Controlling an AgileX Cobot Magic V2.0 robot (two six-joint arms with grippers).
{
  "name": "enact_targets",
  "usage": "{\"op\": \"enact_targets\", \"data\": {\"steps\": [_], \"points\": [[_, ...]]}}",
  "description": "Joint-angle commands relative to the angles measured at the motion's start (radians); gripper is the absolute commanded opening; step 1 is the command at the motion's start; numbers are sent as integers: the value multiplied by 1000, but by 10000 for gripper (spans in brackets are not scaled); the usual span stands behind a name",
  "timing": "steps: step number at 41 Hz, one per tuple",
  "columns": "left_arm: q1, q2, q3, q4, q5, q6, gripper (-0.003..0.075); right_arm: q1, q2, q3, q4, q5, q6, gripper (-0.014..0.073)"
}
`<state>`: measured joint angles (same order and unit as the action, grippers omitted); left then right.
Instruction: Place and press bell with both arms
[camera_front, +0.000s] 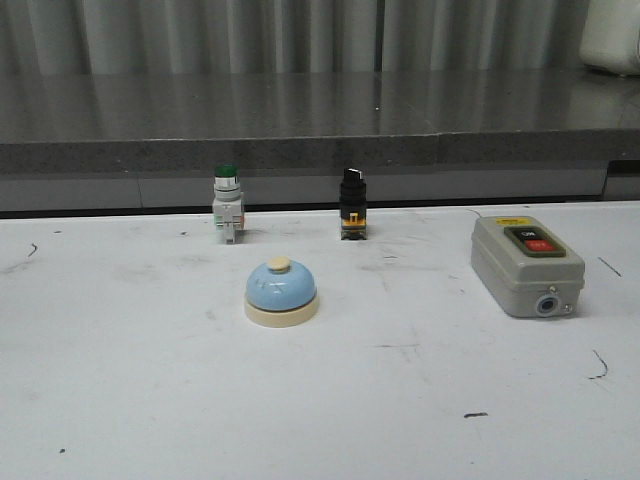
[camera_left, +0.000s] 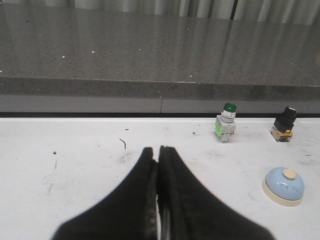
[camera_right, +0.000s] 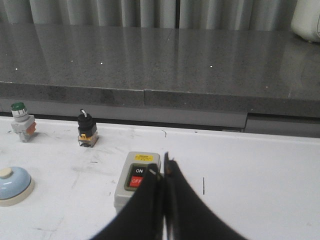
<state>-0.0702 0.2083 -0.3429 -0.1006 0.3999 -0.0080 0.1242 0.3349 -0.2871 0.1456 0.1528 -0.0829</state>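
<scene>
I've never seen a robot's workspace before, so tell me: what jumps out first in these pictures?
A light-blue bell with a cream button sits mid-table, nothing touching it. Behind it stand a green-capped push button and a black knob switch; to the right lies a grey switch box. Each wrist camera shows black fingers pressed together: the left gripper and the right gripper.

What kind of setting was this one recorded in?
Probably a lab test bench: a scuffed white table below a grey stone-look ledge, set with a call bell, a green push button and an ON/OFF switch box.
</scene>
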Motion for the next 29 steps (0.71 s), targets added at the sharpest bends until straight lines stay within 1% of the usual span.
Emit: {"op": "enact_targets", "data": {"steps": [1, 9, 14, 29], "points": [[2, 8, -25, -10, -86, -1, -20, 1, 174, -148, 4, -72, -2, -66], [2, 8, -25, -10, -86, -1, -20, 4, 447, -308, 4, -64, -2, -66], [2, 8, -25, -10, -86, -1, -20, 47, 609, -389, 4, -62, -2, -66], [2, 8, -25, -10, -86, -1, -20, 333, 1097, -707, 42, -10, -2, -66]]}}
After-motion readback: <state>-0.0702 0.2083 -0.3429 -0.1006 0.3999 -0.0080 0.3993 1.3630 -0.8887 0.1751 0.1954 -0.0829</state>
